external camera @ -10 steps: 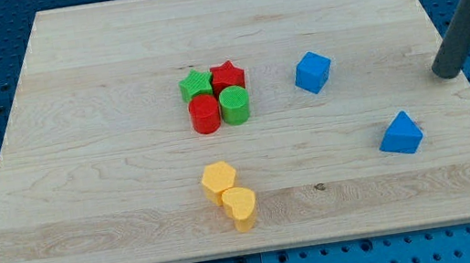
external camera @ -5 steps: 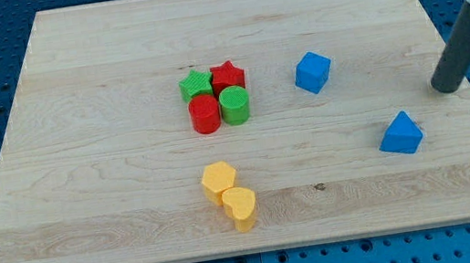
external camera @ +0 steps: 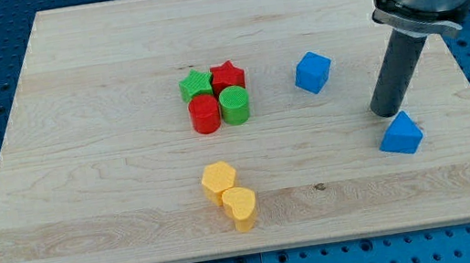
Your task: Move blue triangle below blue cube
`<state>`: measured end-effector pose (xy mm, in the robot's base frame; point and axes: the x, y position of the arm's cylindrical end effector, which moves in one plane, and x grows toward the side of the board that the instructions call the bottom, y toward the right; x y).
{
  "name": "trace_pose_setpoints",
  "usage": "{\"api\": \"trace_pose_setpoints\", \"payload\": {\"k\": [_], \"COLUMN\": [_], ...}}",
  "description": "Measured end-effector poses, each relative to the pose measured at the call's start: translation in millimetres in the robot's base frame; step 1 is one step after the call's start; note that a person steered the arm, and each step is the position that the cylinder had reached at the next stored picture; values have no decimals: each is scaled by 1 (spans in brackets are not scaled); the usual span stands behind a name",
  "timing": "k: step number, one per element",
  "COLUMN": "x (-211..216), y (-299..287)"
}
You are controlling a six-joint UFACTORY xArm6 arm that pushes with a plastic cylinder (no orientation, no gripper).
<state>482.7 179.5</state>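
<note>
Blue triangle [external camera: 400,135] sits toward the wooden board's [external camera: 115,194] right side, lower right of the blue cube [external camera: 312,73]; my tip [external camera: 388,113], a fingerless rod, stands just above-left of the triangle.

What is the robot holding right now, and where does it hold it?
Nothing. My tip cannot grip, only push. It stands just above the small blue triangle block, at its upper left edge; whether they touch cannot be told.
</note>
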Motion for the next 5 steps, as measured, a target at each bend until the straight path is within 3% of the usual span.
{"api": "trace_pose_setpoints", "payload": {"k": [3,5], "x": [33,19], "y": [4,4]}}
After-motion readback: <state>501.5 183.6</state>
